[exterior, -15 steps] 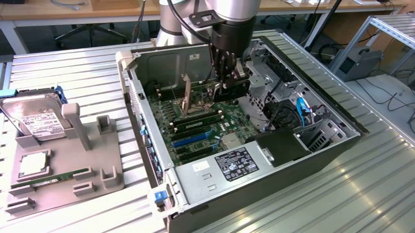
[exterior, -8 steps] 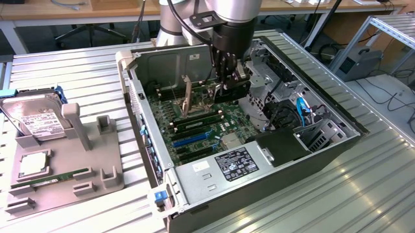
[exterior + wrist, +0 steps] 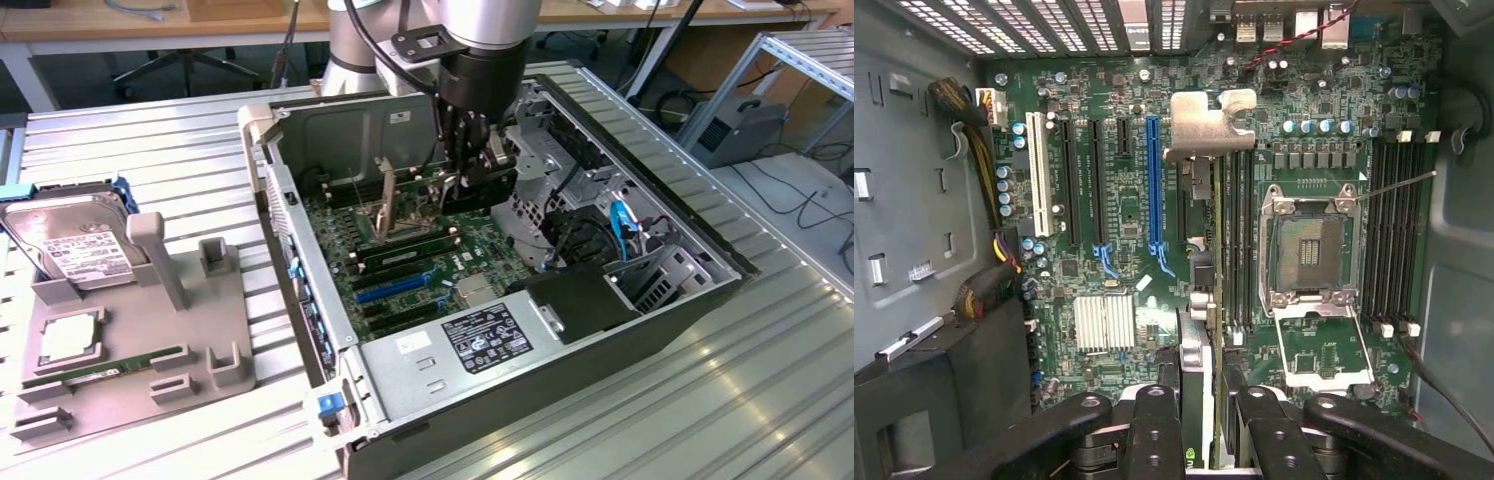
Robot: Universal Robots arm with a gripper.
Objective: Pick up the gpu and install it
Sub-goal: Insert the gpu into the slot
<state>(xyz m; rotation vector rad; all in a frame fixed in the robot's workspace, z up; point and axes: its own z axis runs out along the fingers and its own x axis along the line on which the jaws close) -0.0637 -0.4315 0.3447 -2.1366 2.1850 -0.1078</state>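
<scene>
There is one robot arm [image 3: 487, 30], fitted with one gripper [image 3: 1206, 400], and one gpu [image 3: 1209, 120]. One open computer case [image 3: 627, 380] stands on the table [image 3: 160, 150]. It holds one motherboard [image 3: 1124, 260] and one power supply [image 3: 400, 365]. The motherboard carries one white expansion slot [image 3: 1037, 175], one long blue slot [image 3: 1152, 180], one finned heatsink [image 3: 1104, 322] and one CPU socket [image 3: 1304, 250]. One grey holder tray [image 3: 200, 370] also sits on the table, bearing one hard drive [image 3: 80, 250], one processor chip [image 3: 67, 342] and one green memory stick [image 3: 127, 362].
</scene>
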